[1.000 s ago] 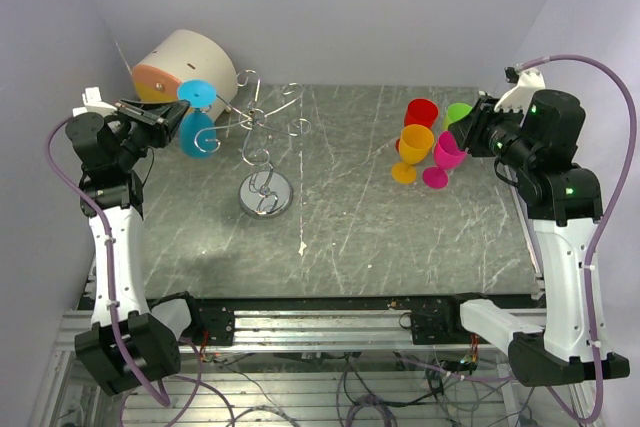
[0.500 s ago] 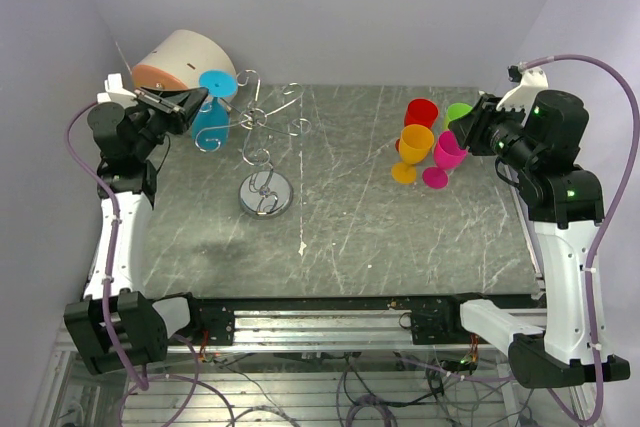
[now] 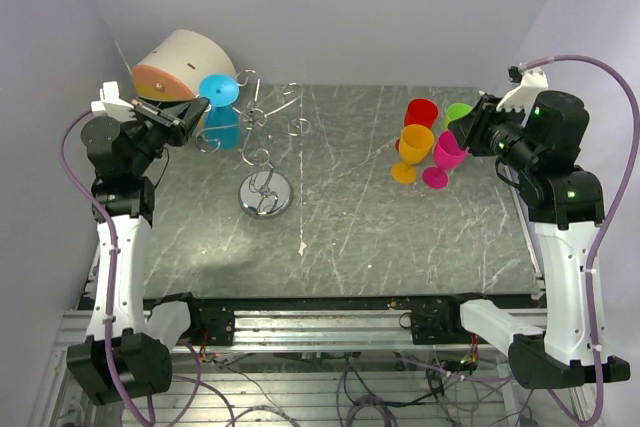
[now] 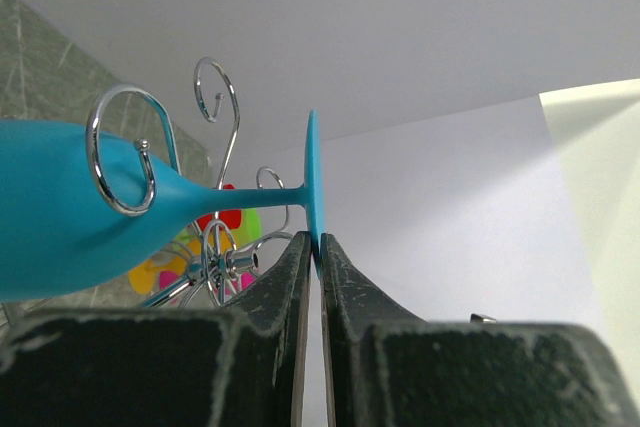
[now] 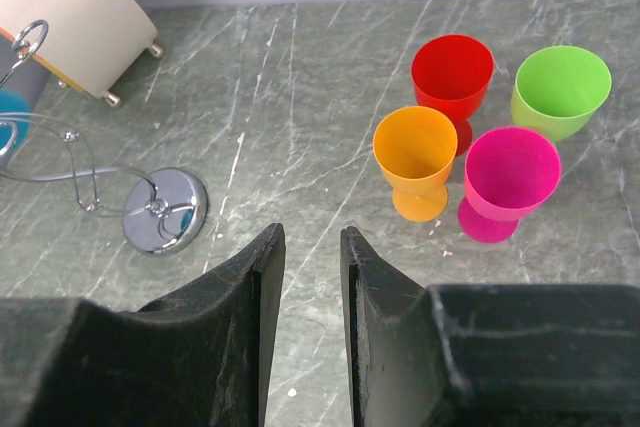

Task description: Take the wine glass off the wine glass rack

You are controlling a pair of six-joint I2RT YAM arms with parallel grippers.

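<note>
The blue wine glass (image 3: 222,127) hangs upside down in the air at the left arms of the silver wine glass rack (image 3: 265,194). My left gripper (image 3: 200,105) is shut on the rim of its round foot (image 4: 313,182), with the thin disc pinched between the fingertips (image 4: 296,259). In the left wrist view a curled rack hook (image 4: 92,137) loops over the bowl (image 4: 60,212) near the stem; I cannot tell whether they touch. My right gripper (image 5: 312,237) stands open over bare table at the right, holding nothing.
A beige-and-orange cylinder (image 3: 180,62) lies at the back left, just behind the glass. Red (image 5: 452,72), green (image 5: 560,87), orange (image 5: 415,152) and pink (image 5: 510,172) cups stand together at the right. The rack's shiny round base (image 5: 165,209) rests left of centre.
My left gripper has carried the blue glass to the right, closer to the rack's hooks, and the left arm has shifted its pose. The right arm has not moved.
</note>
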